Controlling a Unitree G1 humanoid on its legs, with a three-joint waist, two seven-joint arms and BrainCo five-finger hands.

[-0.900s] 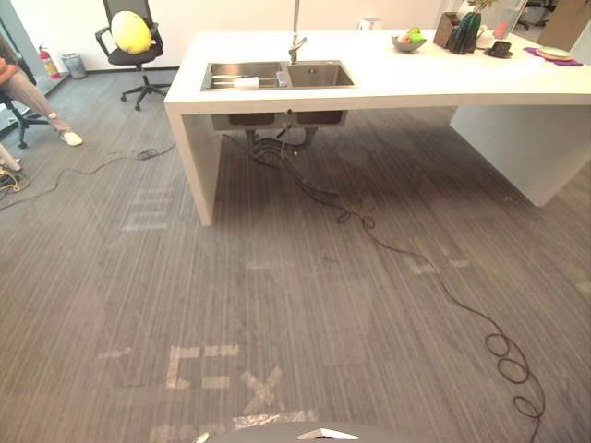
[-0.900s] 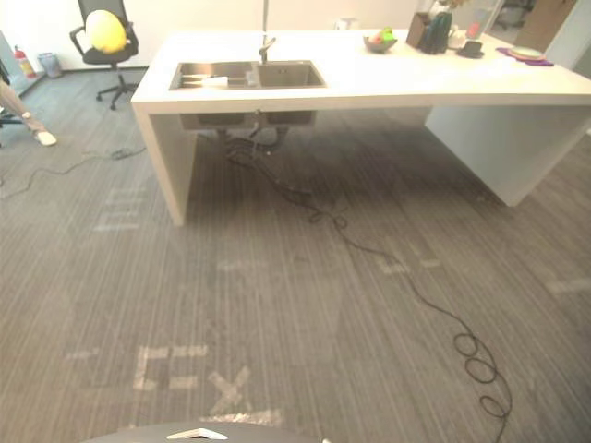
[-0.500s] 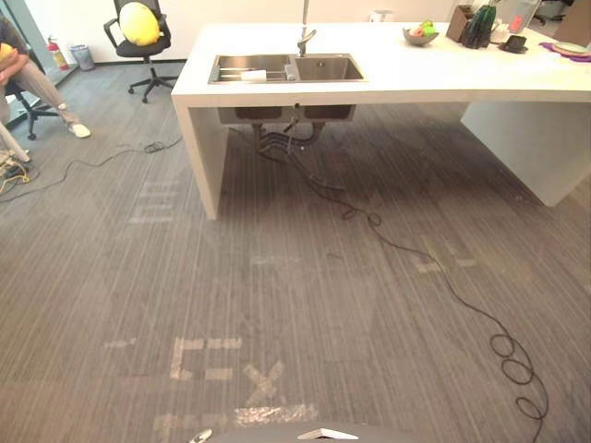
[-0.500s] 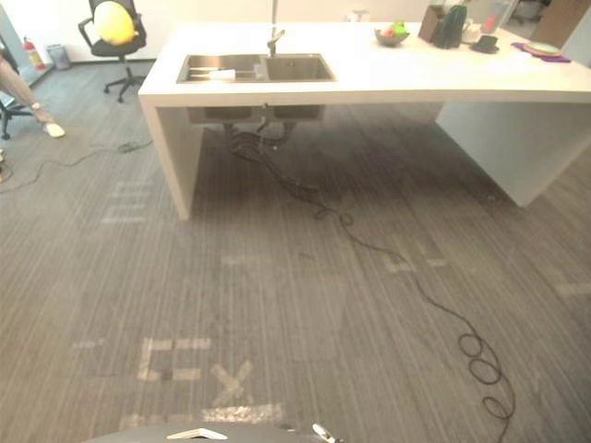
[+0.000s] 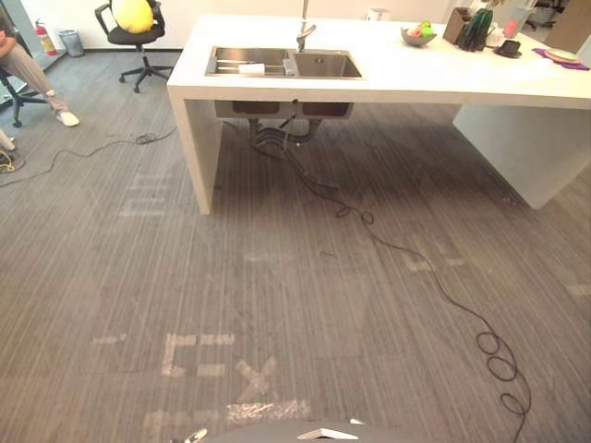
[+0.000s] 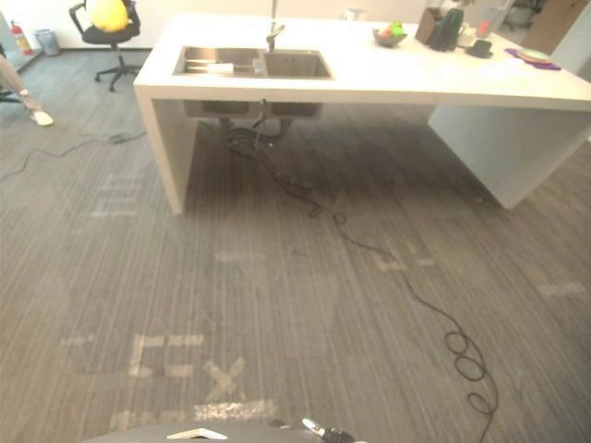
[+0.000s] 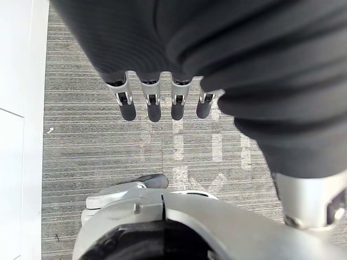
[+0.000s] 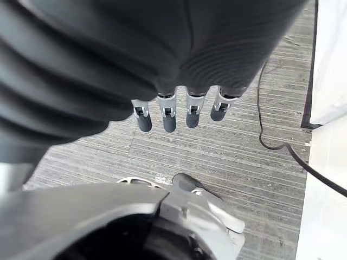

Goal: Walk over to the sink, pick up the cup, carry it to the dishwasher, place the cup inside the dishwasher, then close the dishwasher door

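A white cup lies in the left basin of a steel double sink, set in a long white counter far ahead across the grey carpet. A tap rises behind the basins. My left hand hangs over the carpet, fingers straight and thumb apart, holding nothing. My right hand hangs the same way over the carpet, beside a white panel edge, and is also empty.
A fruit bowl, dark bottles and a plate stand on the counter's right end. Far left are a black office chair with a yellow thing on it and a seated person. Pale tape marks cross the carpet.
The whole picture has shifted a little, so the camera has moved. The cup and the things on the counter lie as before.
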